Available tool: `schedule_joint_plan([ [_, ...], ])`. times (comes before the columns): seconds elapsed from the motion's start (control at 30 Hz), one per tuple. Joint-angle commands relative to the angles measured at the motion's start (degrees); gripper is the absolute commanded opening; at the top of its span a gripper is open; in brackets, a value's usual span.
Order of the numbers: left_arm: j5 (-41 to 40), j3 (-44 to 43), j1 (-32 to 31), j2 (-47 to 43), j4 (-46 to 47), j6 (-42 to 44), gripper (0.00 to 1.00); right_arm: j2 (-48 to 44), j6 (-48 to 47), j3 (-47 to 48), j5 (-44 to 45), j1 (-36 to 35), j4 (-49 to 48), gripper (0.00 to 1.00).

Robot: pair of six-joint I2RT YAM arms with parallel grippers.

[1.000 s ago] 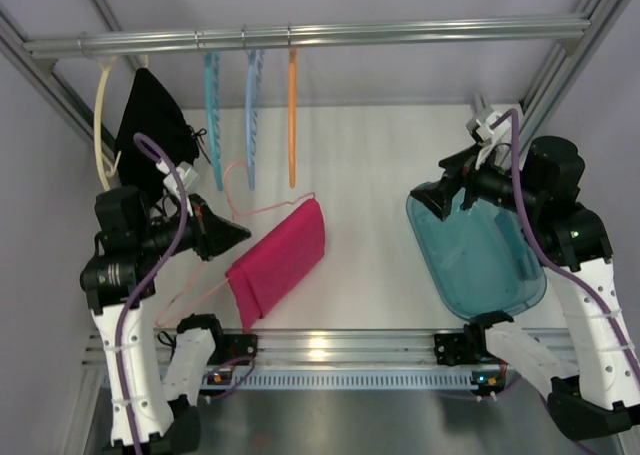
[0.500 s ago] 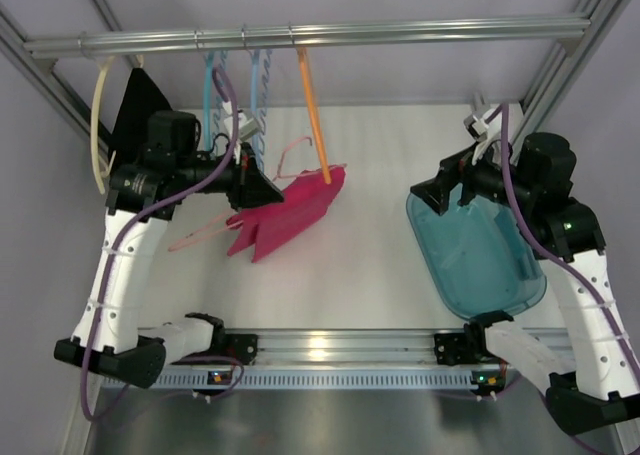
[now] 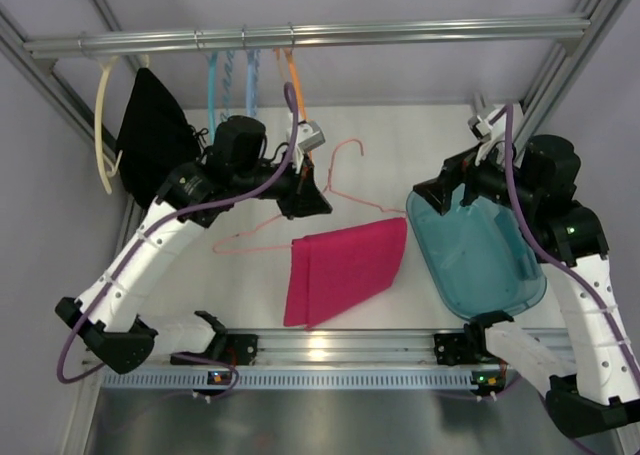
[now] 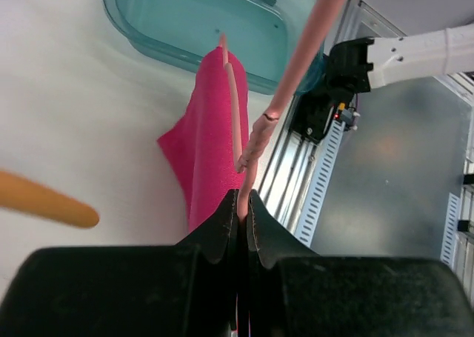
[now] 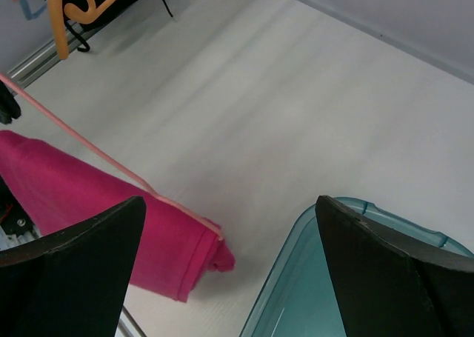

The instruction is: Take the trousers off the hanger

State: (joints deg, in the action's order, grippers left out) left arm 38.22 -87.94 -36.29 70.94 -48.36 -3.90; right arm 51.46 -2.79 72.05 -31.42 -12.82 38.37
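Note:
The pale salmon hanger (image 3: pixel 352 198) is held above the table, hook toward the back. The magenta trousers (image 3: pixel 345 268) are draped over its bar and hang toward the front edge. My left gripper (image 3: pixel 312 201) is shut on the hanger's thin arm, as the left wrist view shows (image 4: pixel 243 204), with the hanger (image 4: pixel 296 55) and trousers (image 4: pixel 204 155) beyond the fingertips. My right gripper (image 3: pixel 445 190) is open and empty above the teal bin's far left corner. The right wrist view shows the gripper (image 5: pixel 229 200), the trousers (image 5: pixel 96 215) and the hanger bar (image 5: pixel 96 155).
A teal plastic bin (image 3: pixel 480 260) sits on the table at the right. The top rail (image 3: pixel 320 33) carries a cream hanger (image 3: pixel 100 125), a black garment (image 3: pixel 152 130), two blue hangers (image 3: pixel 228 85) and an orange hanger (image 3: pixel 293 75). Frame posts stand at both sides.
My left arm has swung the hanger and trousers from the left front, up near the rail, then right to the table's middle. The right arm has barely moved.

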Motion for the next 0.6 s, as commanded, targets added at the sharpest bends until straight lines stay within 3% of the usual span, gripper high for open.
schedule_joint_plan([
  [0.0,-11.9,-5.0,-6.1,1.4,16.7,-6.1,0.0,-2.6,1.3,1.8,2.9,0.5,-3.3,0.99],
  [0.13,-22.6,-13.7,-11.0,7.7,17.0,-12.0,0.0,-4.8,1.9,0.8,7.1,0.5,-4.1,0.99],
  [0.23,-37.5,-20.0,-16.5,12.5,16.8,-17.0,0.0,-5.9,1.7,0.8,9.2,0.5,-3.5,0.99],
  [0.4,-59.3,-29.5,-22.1,20.4,17.0,-20.0,0.0,-7.2,2.4,-0.2,8.7,0.5,-4.4,0.99],
  [0.57,-74.8,-38.5,-28.7,25.6,17.0,-21.0,0.0,-8.0,2.4,-3.8,7.4,0.5,-7.1,0.99],
])
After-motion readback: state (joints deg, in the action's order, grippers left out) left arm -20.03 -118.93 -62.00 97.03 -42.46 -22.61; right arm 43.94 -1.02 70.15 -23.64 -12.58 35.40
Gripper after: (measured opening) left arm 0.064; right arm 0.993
